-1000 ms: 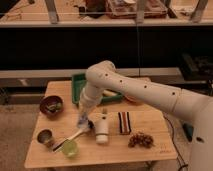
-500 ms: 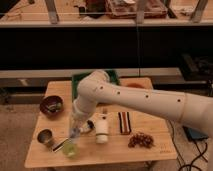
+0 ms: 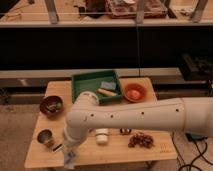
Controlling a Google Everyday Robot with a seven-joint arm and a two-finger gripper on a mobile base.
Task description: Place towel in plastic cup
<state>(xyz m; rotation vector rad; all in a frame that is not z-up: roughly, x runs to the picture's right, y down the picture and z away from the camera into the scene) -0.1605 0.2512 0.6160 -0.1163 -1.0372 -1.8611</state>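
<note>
While no writing is legible, the gripper [image 3: 70, 151] hangs at the table's [image 3: 115, 151] front-left, jaws holding the towel [image 3: 69, 159].

The single camera looks down from above and in front of the wooden table [image 3: 55, 90], facing toward dark shelving [image 3: 105, 45] behind it, at a middling distance that takes in the whole tabletop. The white arm [image 3: 140, 115] sweeps in from the right edge, close to the lens, covering much of the table's middle. The gripper [image 3: 69, 157] sits low at the frame's bottom-left, near the table's front edge.
</note>
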